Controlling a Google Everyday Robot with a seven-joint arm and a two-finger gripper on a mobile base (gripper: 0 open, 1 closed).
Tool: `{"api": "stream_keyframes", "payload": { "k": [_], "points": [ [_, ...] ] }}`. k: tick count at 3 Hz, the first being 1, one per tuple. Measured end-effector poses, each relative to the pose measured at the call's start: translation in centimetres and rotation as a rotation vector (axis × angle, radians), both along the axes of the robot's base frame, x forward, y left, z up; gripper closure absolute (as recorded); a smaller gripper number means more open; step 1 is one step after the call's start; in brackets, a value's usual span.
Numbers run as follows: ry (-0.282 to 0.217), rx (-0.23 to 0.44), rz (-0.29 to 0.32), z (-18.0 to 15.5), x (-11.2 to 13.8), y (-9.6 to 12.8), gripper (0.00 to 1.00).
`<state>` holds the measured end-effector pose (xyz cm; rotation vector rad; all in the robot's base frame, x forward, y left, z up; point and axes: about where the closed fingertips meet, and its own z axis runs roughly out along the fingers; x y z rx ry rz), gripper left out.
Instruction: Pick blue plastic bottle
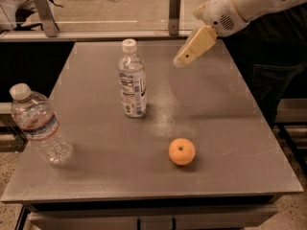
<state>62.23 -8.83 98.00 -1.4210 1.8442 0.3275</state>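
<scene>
The blue plastic bottle (132, 78) stands upright near the middle of the grey table (225, 109). It is slim and clear, with a white cap and a blue-and-white label. My gripper (183, 60) hangs in the air above the table's far right part, to the right of the bottle's cap and apart from it. It holds nothing.
A wider clear bottle with a red-striped label (39, 124) stands near the table's left edge. An orange (182, 151) lies in front, right of centre. A railing with metal posts (174, 6) runs behind the table.
</scene>
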Motion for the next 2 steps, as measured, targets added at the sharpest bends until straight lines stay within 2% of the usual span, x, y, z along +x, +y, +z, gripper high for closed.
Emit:
{"api": "stream_keyframes", "payload": {
  "k": [1,2],
  "points": [
    [-0.005,0.053,0.037,0.74,-0.46,1.71,0.00],
    [-0.005,0.051,0.036,0.67,-0.42,1.64,0.00]
  ]
}}
